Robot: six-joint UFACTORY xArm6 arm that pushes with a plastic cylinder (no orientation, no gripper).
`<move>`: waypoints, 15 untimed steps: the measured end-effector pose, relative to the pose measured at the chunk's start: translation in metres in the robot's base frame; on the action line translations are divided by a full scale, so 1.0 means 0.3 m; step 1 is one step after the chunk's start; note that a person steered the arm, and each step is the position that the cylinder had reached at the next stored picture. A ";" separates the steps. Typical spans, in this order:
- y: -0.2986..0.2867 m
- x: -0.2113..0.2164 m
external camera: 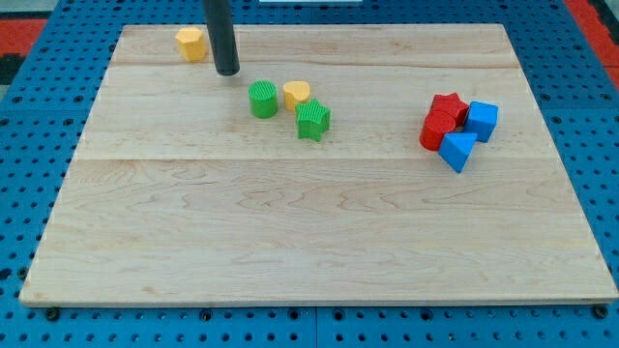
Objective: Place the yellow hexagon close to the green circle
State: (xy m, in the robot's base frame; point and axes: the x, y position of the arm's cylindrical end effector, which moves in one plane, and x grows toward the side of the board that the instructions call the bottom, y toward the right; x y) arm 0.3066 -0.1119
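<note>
Starting at the upper left of the frame, the yellow hexagon (191, 43) sits near the top edge of the wooden board (290, 242), apart from every other block. Just to its right is my tip (226, 72), the lower end of the dark rod; it rests on the board between the hexagon and the middle cluster, close to the hexagon but, as far as I can tell, not touching it. There is no gripper on this rig, so nothing opens, closes or holds anything; the rod only pushes.

Moving right, the green circle (262, 100) stands a little below and right of my tip. Touching or nearly touching it on its right is a small yellow block (296, 95), rounded in shape, and beside that a green block (312, 120) with an angular outline.

Far over at the right of the frame, well apart, a red block cluster (441, 121) and two blue blocks (471, 133) huddle together.

I judge the task not done: the hexagon is apart from the circle, and my tip is on the wrong side for pushing. I would need to get round to the hexagon's upper left and drive it down and right.
</note>
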 end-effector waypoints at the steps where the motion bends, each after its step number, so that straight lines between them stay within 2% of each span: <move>1: 0.129 0.112; 2: 0.035 0.011; 3: 0.167 -0.204; 4: 0.020 -0.354; 5: -0.233 -0.229; 6: -0.232 0.128; 7: -0.193 -0.045; 8: -0.345 -0.041; 9: -0.399 0.107; 10: -0.129 0.215; 11: -0.310 0.227; 12: -0.457 0.328; 13: -0.264 0.479; 14: -0.112 0.426; 15: -0.323 0.468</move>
State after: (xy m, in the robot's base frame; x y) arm 0.4471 -0.2088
